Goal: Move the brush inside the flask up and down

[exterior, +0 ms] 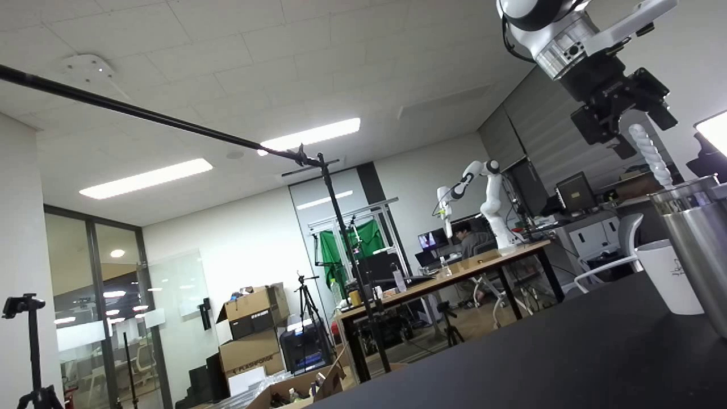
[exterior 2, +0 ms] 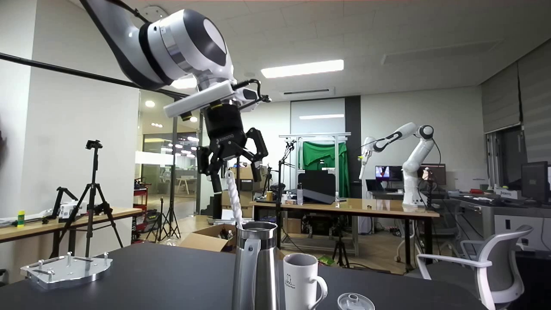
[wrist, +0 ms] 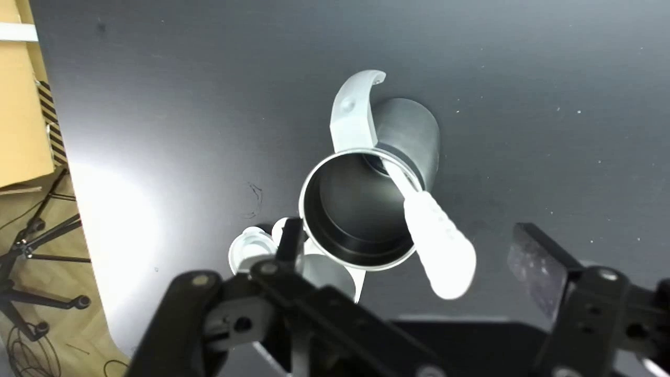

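Note:
The flask (exterior 2: pixel 267 280) is a tall grey metallic bottle with a side handle, upright on the dark table; it also shows in an exterior view (exterior: pixel 696 244) and the wrist view (wrist: pixel 413 131). The brush (exterior 2: pixel 233 198) stands tilted in it, leaning on the rim. Its pale twisted handle sticks out the top, also in an exterior view (exterior: pixel 653 156) and the wrist view (wrist: pixel 439 246); the bristle end is hidden inside. My gripper (exterior 2: pixel 237 178) is open above the flask. In the wrist view the handle's top lies between the spread fingers (wrist: pixel 413 254), apart from both.
A white mug (exterior 2: pixel 297 284) stands right beside the flask, with a clear lid (exterior 2: pixel 355 302) near it. A metal plate with posts (exterior 2: pixel 66 272) lies at the table's left side in an exterior view. The table edge (wrist: pixel 70 152) shows in the wrist view.

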Controlling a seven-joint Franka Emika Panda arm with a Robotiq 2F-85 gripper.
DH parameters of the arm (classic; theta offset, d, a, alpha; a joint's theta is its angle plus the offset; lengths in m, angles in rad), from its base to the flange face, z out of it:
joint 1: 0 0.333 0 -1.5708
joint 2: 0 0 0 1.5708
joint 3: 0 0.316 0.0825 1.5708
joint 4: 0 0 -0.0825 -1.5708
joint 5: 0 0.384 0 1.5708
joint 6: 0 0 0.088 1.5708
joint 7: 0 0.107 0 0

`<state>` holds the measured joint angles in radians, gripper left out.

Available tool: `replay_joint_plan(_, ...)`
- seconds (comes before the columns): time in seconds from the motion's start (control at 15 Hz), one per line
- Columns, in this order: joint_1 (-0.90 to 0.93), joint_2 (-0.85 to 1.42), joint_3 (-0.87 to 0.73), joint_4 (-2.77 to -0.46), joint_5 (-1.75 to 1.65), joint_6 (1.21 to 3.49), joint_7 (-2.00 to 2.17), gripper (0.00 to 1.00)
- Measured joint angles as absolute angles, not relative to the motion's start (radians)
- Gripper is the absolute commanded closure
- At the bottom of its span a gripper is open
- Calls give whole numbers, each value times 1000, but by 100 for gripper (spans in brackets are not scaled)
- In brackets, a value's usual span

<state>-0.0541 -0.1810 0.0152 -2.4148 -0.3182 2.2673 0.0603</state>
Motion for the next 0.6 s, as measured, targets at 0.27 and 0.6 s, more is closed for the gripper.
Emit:
replay_joint_plan(0.27, -58, -182, 2, -2431, -308, 2282, 60, 49)
replay_joint_plan(0.6, -59, -182, -2, -2440, -270, 2287, 60, 83)
